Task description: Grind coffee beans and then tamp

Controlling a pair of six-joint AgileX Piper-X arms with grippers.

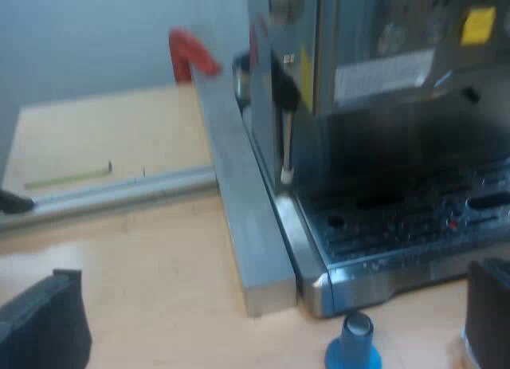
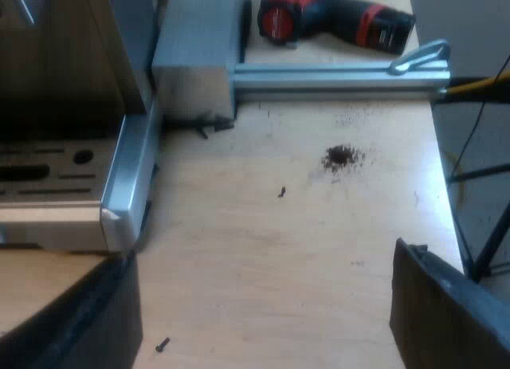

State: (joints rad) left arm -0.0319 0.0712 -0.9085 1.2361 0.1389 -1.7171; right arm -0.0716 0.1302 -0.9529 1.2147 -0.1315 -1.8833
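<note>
My left tool (image 1: 275, 293) hangs wide with nothing in it. Close by it the blue tamper (image 1: 355, 347) stands upright on the surface (image 1: 143, 257), untouched, just before the drip tray (image 1: 398, 225) of the espresso machine (image 1: 382, 82). My right tool (image 2: 263, 257) is wide and empty too, over the surface beside the machine's corner. Farther off, the right wrist view adds a scatter of coffee grounds (image 2: 341, 156), then a metal rail (image 2: 335, 82), and beyond it a red and black drill (image 2: 335, 18). I judge grinding and tamping are both left to do.
</note>
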